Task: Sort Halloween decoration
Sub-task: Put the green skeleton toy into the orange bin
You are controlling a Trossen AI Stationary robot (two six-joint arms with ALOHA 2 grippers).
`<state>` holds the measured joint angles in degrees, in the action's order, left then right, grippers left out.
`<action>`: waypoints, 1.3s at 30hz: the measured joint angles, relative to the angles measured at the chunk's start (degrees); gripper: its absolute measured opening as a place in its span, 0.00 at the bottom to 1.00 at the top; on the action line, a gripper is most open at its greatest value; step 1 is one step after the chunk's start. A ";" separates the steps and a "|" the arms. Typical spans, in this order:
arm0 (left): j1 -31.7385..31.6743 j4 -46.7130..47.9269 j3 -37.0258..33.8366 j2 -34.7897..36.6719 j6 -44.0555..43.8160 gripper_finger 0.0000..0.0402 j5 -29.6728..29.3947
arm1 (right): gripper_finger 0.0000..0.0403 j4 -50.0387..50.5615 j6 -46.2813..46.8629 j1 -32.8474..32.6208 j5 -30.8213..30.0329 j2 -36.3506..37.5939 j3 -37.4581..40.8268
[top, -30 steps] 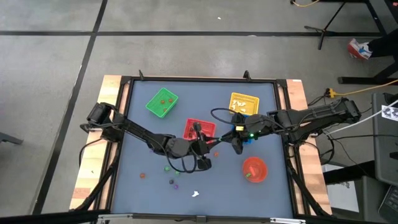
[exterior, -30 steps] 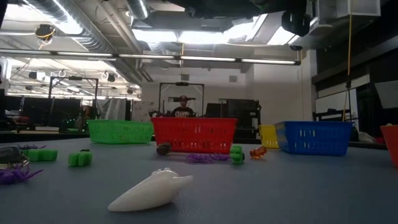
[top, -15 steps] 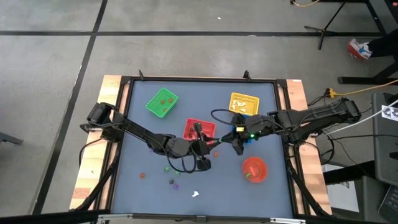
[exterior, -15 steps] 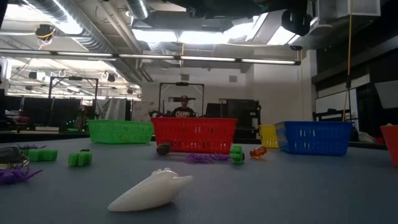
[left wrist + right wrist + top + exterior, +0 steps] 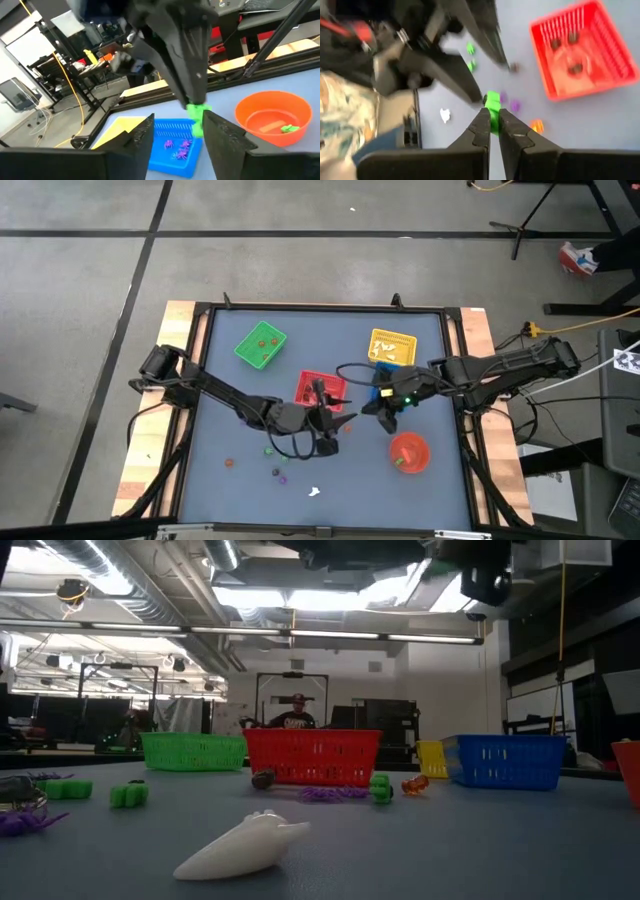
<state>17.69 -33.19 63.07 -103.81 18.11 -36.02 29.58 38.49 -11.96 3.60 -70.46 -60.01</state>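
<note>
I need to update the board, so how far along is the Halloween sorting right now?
Partly done. The green basket, red basket, yellow basket and blue basket already hold small pieces. In hand: the right gripper is shut on a green trinket, with the open left gripper right beside it. Left: a white piece and purple, green and orange bits loose on the table.

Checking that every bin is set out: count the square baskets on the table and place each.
4. Green basket at the far left, yellow basket at the far right, red basket mid-table, and blue basket, partly under the right arm, right of the red one.
</note>
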 joint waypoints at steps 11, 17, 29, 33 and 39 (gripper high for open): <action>0.11 1.86 0.02 0.00 -0.08 0.42 -0.25 | 0.05 25.05 0.18 -0.71 11.31 0.00 0.00; 0.11 1.93 0.01 0.00 -0.09 0.42 -0.25 | 0.05 26.91 2.20 -5.84 9.50 0.00 1.51; 0.11 1.98 0.02 0.00 -0.11 0.42 -0.25 | 0.05 21.93 3.79 -16.17 9.50 0.02 8.37; 0.11 2.02 0.00 0.00 -0.11 0.42 -0.25 | 0.05 20.76 3.73 -16.71 9.50 0.02 8.39; 0.11 2.15 0.02 0.00 -0.11 0.42 -0.26 | 0.05 20.57 3.70 -16.53 9.50 0.02 8.39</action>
<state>17.80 -31.05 63.09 -103.81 18.00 -36.28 50.15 42.19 -28.49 13.10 -70.43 -51.62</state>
